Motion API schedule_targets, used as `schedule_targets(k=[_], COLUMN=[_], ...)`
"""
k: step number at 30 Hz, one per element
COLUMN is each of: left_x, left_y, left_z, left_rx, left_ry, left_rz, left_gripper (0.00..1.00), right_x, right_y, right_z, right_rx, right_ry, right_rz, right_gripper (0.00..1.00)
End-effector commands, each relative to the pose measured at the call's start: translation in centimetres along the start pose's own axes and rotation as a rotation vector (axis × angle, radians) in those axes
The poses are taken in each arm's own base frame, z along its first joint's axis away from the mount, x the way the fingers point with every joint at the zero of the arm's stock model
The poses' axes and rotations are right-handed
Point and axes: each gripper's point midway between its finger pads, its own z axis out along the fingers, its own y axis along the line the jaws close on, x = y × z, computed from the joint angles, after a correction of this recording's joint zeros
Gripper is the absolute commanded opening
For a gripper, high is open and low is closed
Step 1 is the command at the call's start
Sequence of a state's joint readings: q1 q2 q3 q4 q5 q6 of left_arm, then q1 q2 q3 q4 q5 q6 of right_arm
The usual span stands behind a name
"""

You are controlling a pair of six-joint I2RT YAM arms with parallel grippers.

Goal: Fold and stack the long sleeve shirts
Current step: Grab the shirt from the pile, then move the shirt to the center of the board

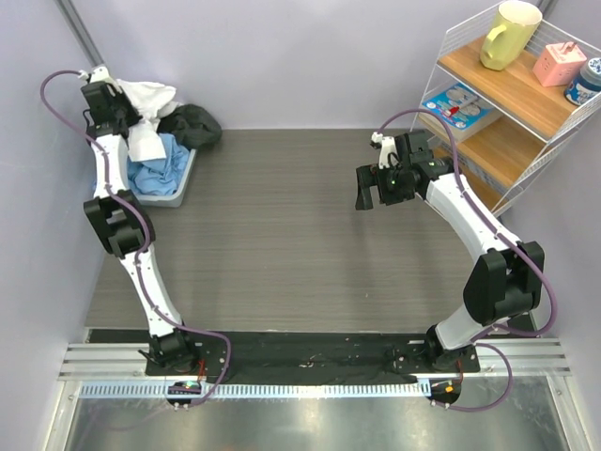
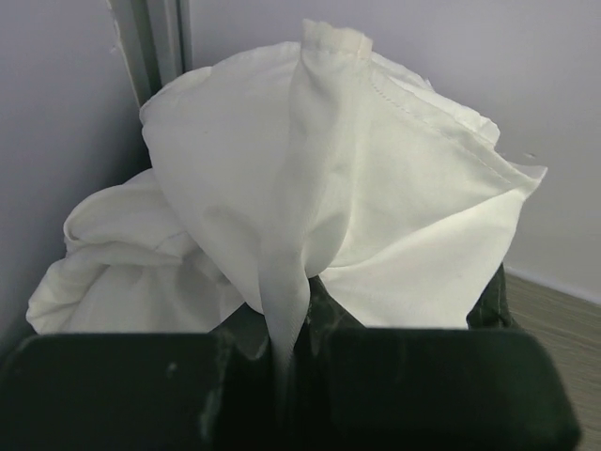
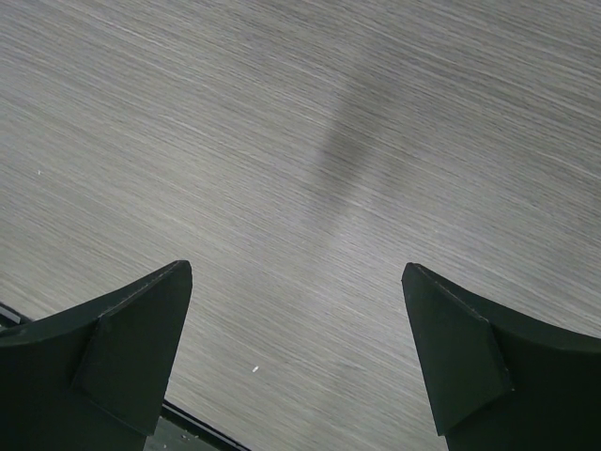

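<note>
Your left tool (image 1: 118, 111) is at the far left corner of the desk (image 1: 282, 244), up above the gray bin (image 1: 185, 177); its two fingers (image 2: 122, 385) are pressed close together, with a thin fold of the white shirt (image 2: 319, 188) pinched between them; in the left wrist view the cloth comes up out of the tight gap and fans out wide above the tool, with a stitched hem at the very top; more of the same white cloth is bunched low on the left side, next to the wall.

From above, you see the white shirt hanging just beside the left tool and over the bin; part of it drapes down onto a blue cloth (image 1: 155, 171) that fills the bin; a dark cloth (image 1: 192, 122) is heaped at the far end of the bin, touching the white one; you cannot tell from here if the blue and dark ones are shirts too.

Your right tool (image 1: 376, 188) is well apart from the shirt, over the right side of the desk, near the wire shelf (image 1: 488, 122); its fingers (image 3: 141, 348) are spread wide and there is nothing between them; under them you see only the gray striped top of the desk and a soft shadow.

On the shelf stand a yellow mug (image 1: 510, 33) and a pink box (image 1: 561, 63).
</note>
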State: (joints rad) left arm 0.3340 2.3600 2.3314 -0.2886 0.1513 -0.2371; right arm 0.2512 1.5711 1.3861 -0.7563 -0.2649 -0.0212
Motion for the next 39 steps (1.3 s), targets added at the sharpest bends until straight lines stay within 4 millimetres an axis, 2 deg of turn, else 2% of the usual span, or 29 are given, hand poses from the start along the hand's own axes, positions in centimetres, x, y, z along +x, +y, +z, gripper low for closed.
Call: schedule_targets(k=[1, 3, 4, 5, 7, 8, 10, 11, 13, 14, 16, 17, 20, 21, 22, 23, 24, 25, 26, 27, 28, 30, 31, 32, 33, 35, 37, 39], left_x=[-6.5, -6.8, -6.6, -8.6, -10.7, -12.7, -14.9, -16.7, -18.4, -20.3, -22.4, -24.0, -27.8, -29.9, -31.4, -32.3, -33.7, -34.3, -34.6, -34.6, -34.6, -33.7, -33.4, -32.5, -32.1, -29.8, -27.9, -26.2], left_y=[-4.6, -5.2, -6.0, -6.4, -6.8, -7.3, -7.3, -7.9, -8.9, -9.4, -10.6, -11.4, -12.8, -13.5, -14.0, -14.6, -15.3, -15.8, -16.4, -18.0, -18.7, -22.0, -22.9, -24.9, -25.4, -29.3, -31.2, -32.9], left_z=[-3.0, -3.5, -3.7, -4.7, -5.8, -6.9, -8.2, -9.5, -10.8, -12.3, -14.1, -16.1, -20.0, -22.7, -24.5, -26.0, -28.7, -30.0, -31.0, -32.2, -33.8, -35.5, -37.0, -37.6, -38.0, -39.8, -40.4, -42.0], left_rx=[0.104, 0.087, 0.077, 0.051, 0.002, 0.009, -0.016, -0.013, -0.005, 0.005, 0.021, 0.037, 0.064, 0.080, 0.096, 0.114, 0.134, 0.153, 0.173, 0.229, 0.254, 0.365, 0.399, 0.453, 0.475, 0.600, 0.666, 0.727], left_ry=[-0.129, -0.135, -0.137, -0.199, -0.271, -0.326, -0.380, -0.425, -0.468, -0.516, -0.581, -0.631, -0.768, -0.836, -0.896, -0.933, -0.987, -1.010, -1.020, -1.024, -1.025, -1.003, -0.993, -0.969, -0.953, -0.883, -0.810, -0.764], left_rz=[0.036, 0.066, 0.095, 0.128, 0.127, 0.100, 0.074, 0.065, 0.049, 0.040, 0.031, 0.031, 0.038, 0.038, 0.039, 0.040, 0.041, 0.035, 0.033, 0.040, 0.044, 0.064, 0.070, 0.065, 0.070, 0.076, 0.089, 0.092], left_gripper=[0.00, 0.00, 0.00, 0.00, 0.00, 0.00, 0.00, 0.00, 0.00, 0.00, 0.00, 0.00, 0.00, 0.00, 0.00, 0.00, 0.00, 0.00, 0.00, 0.00, 0.00, 0.00, 0.00, 0.00, 0.00, 0.00, 0.00, 0.00], right_x=[-1.7, -1.9, -1.8, -1.7, -1.7, -1.7, -1.6, -1.6, -1.6, -1.7, -1.8, -1.8, -2.0, -1.9, -2.0, -2.0, -2.1, -2.1, -2.0, -2.1, -2.1, -2.1, -2.1, -2.2, -2.2, -2.4, -2.6, -2.5], right_y=[0.7, 0.7, 0.7, 0.7, 0.8, 0.8, 0.9, 1.0, 1.1, 1.2, 1.3, 1.3, 1.5, 1.5, 1.5, 1.6, 1.6, 1.6, 1.7, 1.8, 1.8, 2.0, 2.1, 2.2, 2.2, 2.4, 2.6, 2.7], right_z=[-1.6, -1.8, -1.8, -1.8, -1.7, -1.7, -1.7, -1.8, -1.7, -1.7, -1.8, -1.8, -2.0, -2.0, -2.1, -2.1, -2.2, -2.2, -2.2, -2.2, -2.3, -2.2, -2.2, -2.3, -2.3, -2.6, -2.9, -3.2], right_rx=[-0.015, -0.014, -0.015, -0.017, -0.021, -0.023, -0.028, -0.032, -0.038, -0.043, -0.049, -0.048, -0.053, -0.054, -0.054, -0.059, -0.060, -0.061, -0.064, -0.068, -0.069, -0.080, -0.084, -0.088, -0.090, -0.096, -0.103, -0.110], right_ry=[-0.073, -0.078, -0.076, -0.078, -0.076, -0.075, -0.075, -0.076, -0.076, -0.077, -0.082, -0.083, -0.093, -0.090, -0.095, -0.095, -0.099, -0.101, -0.100, -0.107, -0.109, -0.112, -0.111, -0.117, -0.117, -0.124, -0.135, -0.135], right_rz=[-0.018, -0.020, -0.021, -0.020, -0.019, -0.019, -0.017, -0.018, -0.017, -0.018, -0.016, -0.017, -0.017, -0.016, -0.016, -0.016, -0.017, -0.015, -0.015, -0.016, -0.014, -0.015, -0.017, -0.017, -0.019, -0.021, -0.038, -0.053], right_gripper=[1.00, 1.00, 1.00, 1.00, 1.00, 1.00, 1.00, 1.00, 1.00, 1.00, 1.00, 1.00, 1.00, 1.00, 1.00, 1.00, 1.00, 1.00, 1.00, 1.00, 1.00, 1.00, 1.00, 1.00, 1.00, 1.00, 1.00, 1.00])
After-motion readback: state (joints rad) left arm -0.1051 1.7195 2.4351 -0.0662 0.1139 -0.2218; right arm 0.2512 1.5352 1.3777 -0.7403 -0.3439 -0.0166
